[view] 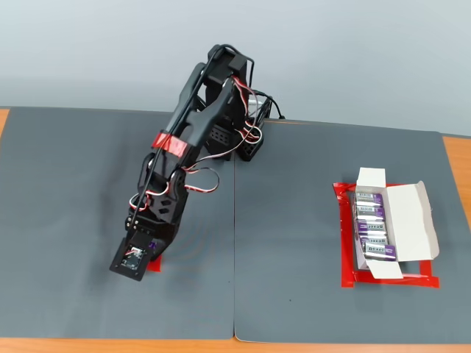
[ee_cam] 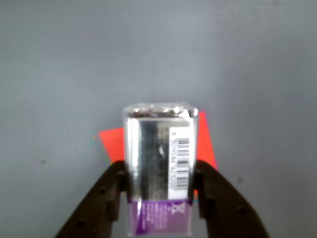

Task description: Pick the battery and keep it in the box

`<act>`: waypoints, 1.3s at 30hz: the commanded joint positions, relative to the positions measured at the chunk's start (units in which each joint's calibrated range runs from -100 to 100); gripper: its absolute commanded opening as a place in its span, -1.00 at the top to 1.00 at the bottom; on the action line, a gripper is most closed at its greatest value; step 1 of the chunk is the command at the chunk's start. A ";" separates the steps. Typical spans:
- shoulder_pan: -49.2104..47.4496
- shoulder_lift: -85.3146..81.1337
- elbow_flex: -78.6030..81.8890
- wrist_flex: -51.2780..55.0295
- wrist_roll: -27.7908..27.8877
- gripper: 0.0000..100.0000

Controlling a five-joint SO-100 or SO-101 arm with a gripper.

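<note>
The battery (ee_cam: 158, 148), silver and purple with a white barcode strip, fills the middle of the wrist view. My gripper (ee_cam: 158, 184) is shut on it, with one black finger (ee_cam: 115, 186) on each side. A red tape patch (ee_cam: 113, 140) on the mat shows just behind it. In the fixed view the gripper (view: 152, 250) points down at the left of the mat, and only a purple speck of the battery (view: 151, 243) shows. The white box (view: 412, 220) lies open far to the right, with several purple-silver batteries (view: 372, 224) in a row inside.
A red tape outline (view: 346, 250) frames the box. The arm's base (view: 239, 140) stands at the back centre, where two dark grey mats meet at a seam (view: 234, 243). Orange table edge (view: 456, 158) shows at the right.
</note>
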 commanded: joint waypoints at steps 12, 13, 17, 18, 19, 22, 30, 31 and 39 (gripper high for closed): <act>-9.86 -20.65 -4.03 6.20 0.22 0.96; -11.05 -21.67 -4.03 6.20 0.28 0.96; -16.50 -24.30 -4.03 6.20 0.33 0.96; -18.21 -24.81 -4.03 6.20 0.38 0.96; -19.70 -25.14 -4.03 6.20 0.38 0.96; -24.85 -25.65 -4.03 6.20 0.38 0.96; -38.88 -25.31 -4.03 5.50 0.33 0.96; -40.44 -25.14 -4.03 5.50 0.33 0.96; -53.42 -24.72 -4.03 5.41 0.28 0.96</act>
